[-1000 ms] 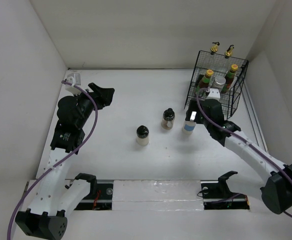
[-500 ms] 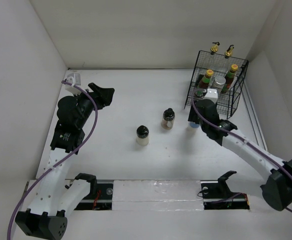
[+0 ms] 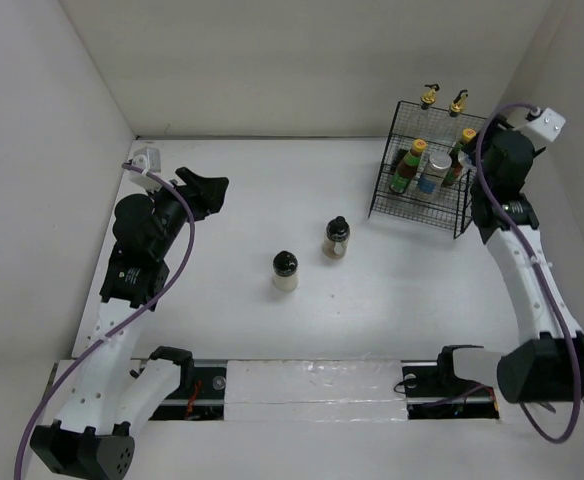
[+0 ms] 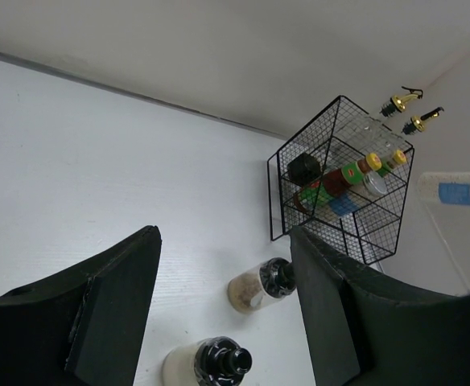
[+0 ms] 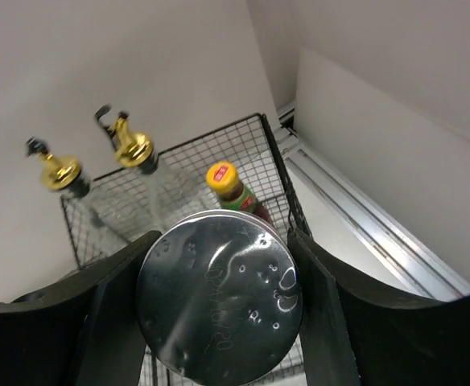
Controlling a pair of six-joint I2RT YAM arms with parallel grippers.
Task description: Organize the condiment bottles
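My right gripper [image 3: 487, 165] is at the right side of the black wire basket [image 3: 424, 214], raised over it. In the right wrist view it [image 5: 220, 297] is shut on a shaker [image 5: 219, 310], whose round silver end faces the camera. Below it stand two gold-spouted glass bottles [image 5: 130, 147] and a yellow-capped sauce bottle [image 5: 225, 178]. The basket also holds a silver-lidded, blue-labelled shaker [image 3: 435, 168] and a second yellow-capped bottle [image 3: 415, 150]. Two black-capped jars [image 3: 285, 270] [image 3: 336, 238] stand mid-table. My left gripper [image 3: 207, 190] is open and empty at the far left.
White walls close in the table at the back and on both sides. A metal rail [image 5: 380, 217] runs along the right wall beside the basket. The left wrist view shows both jars [image 4: 259, 285] [image 4: 207, 366] ahead of the open fingers [image 4: 114, 314], and the basket [image 4: 277, 201] beyond.
My right gripper closed on the shaker on the table before the basket, lifted it and swung it up to the basket's right side. The left arm has not moved.
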